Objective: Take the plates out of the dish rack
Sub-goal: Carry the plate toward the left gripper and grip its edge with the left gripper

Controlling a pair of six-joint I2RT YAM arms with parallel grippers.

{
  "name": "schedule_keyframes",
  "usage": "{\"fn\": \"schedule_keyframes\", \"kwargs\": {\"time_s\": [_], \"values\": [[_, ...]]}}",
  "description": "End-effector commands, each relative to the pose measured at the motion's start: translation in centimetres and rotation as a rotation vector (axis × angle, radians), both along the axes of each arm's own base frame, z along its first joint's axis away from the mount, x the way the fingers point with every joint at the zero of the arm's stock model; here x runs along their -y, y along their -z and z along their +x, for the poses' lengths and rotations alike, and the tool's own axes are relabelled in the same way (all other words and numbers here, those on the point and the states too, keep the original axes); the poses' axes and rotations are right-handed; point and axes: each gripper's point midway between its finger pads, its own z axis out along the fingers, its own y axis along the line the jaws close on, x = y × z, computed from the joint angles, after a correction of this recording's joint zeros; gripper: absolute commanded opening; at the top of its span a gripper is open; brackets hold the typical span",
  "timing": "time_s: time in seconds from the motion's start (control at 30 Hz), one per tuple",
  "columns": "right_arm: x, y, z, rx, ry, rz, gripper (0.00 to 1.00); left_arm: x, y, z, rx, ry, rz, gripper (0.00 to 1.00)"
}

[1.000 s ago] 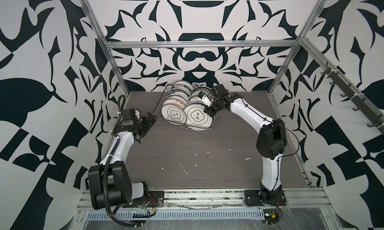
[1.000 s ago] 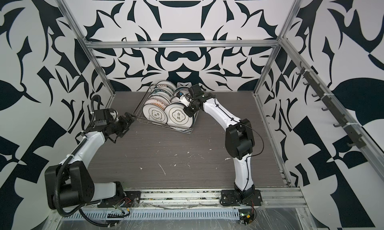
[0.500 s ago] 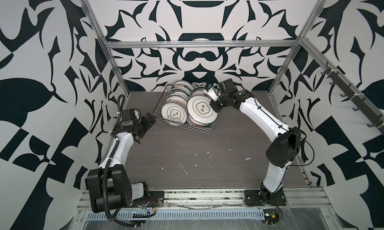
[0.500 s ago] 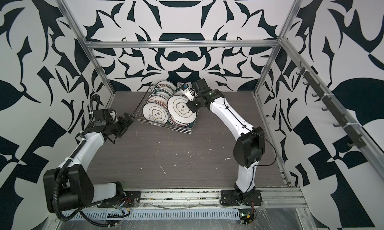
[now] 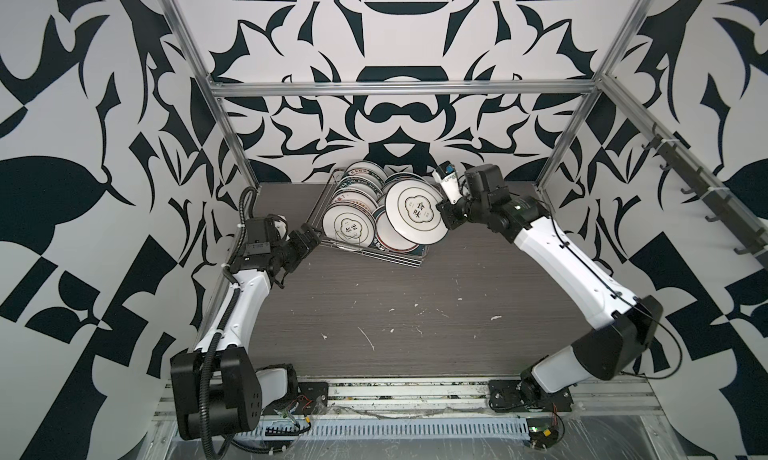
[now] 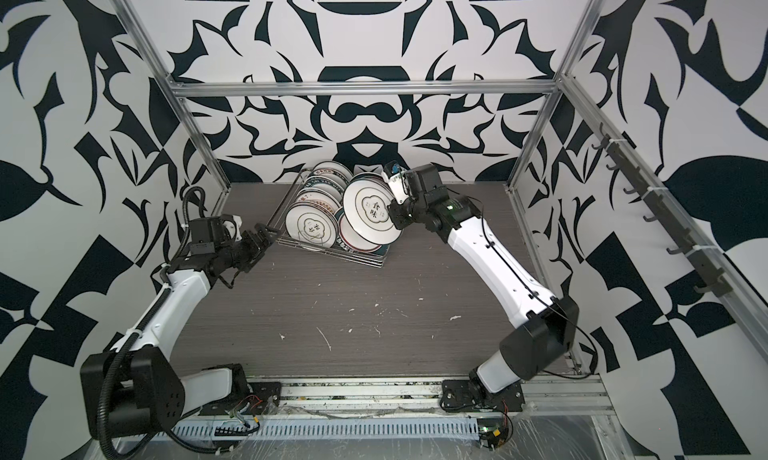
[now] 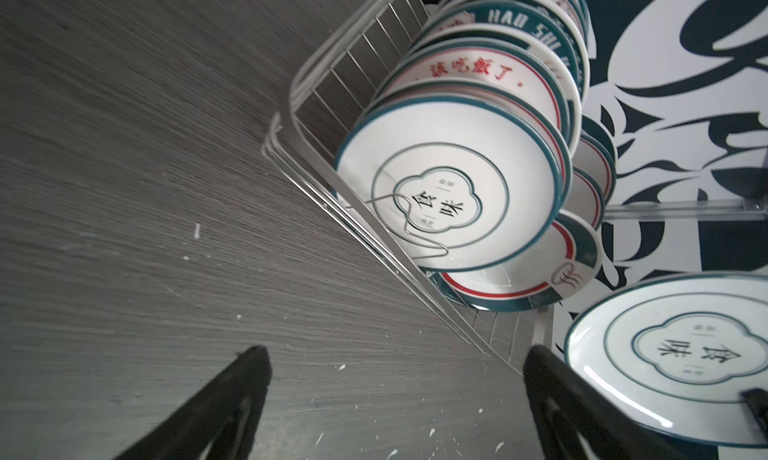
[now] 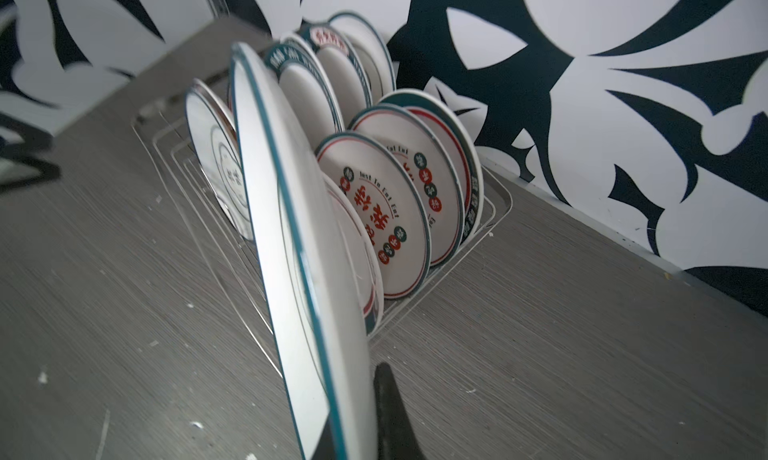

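The dish rack (image 5: 365, 252) (image 6: 332, 252) stands at the back of the table and holds several plates (image 5: 348, 229) (image 6: 311, 229) on edge. My right gripper (image 5: 442, 211) (image 6: 392, 213) is shut on the rim of a large white plate (image 5: 415, 215) (image 6: 370, 215) with a teal rim and a cloud emblem. That plate hangs upright above the rack's right half. The right wrist view shows it edge-on (image 8: 299, 238), with one finger (image 8: 386, 395) behind it. My left gripper (image 5: 307, 238) (image 6: 262, 235) (image 7: 397, 350) is open and empty, just left of the rack's front corner (image 7: 291, 117).
The dark wood-grain table (image 5: 374, 312) is flecked with white chips. Aluminium frame posts (image 5: 232, 146) and patterned walls close in the back and sides. A rail of hooks (image 5: 685, 188) runs along the right wall.
My right gripper has lifted the cloud-emblem plate up out of the rack's front right slot and carried it higher. The left arm has hardly moved.
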Motion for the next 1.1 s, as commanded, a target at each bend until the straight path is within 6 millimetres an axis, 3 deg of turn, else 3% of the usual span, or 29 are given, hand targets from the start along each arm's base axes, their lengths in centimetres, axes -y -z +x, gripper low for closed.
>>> {"fn": "schedule_keyframes", "kwargs": {"time_s": [0.0, 0.07, 0.27, 0.53, 0.77, 1.07], "values": [[0.5, -4.5, -0.5, 0.036, 0.157, 0.281, 0.0, 2.6, -1.1, -1.5, 0.036, 0.079, -0.026, 0.99], [1.3, -4.2, -1.6, -0.02, 0.236, 0.382, 0.0, 3.6, -1.8, -2.3, 0.057, 0.1, -0.041, 0.99], [1.3, -1.5, -5.4, -0.23, 0.313, 0.689, 0.0, 5.8, -3.1, -4.3, 0.104, 0.132, -0.101, 0.99], [-0.5, 3.4, -9.6, -0.486, 0.269, 0.954, 0.0, 8.9, -2.1, -6.1, 0.095, 0.203, -0.167, 0.99], [-3.1, 6.2, -11.9, -0.545, 0.227, 0.993, 0.0, 10.8, -1.0, -7.2, 0.066, 0.291, -0.207, 0.99], [-5.6, 8.8, -12.7, -0.604, 0.192, 1.034, 0.0, 12.1, 0.5, -8.1, 0.031, 0.343, -0.302, 0.88]]}}
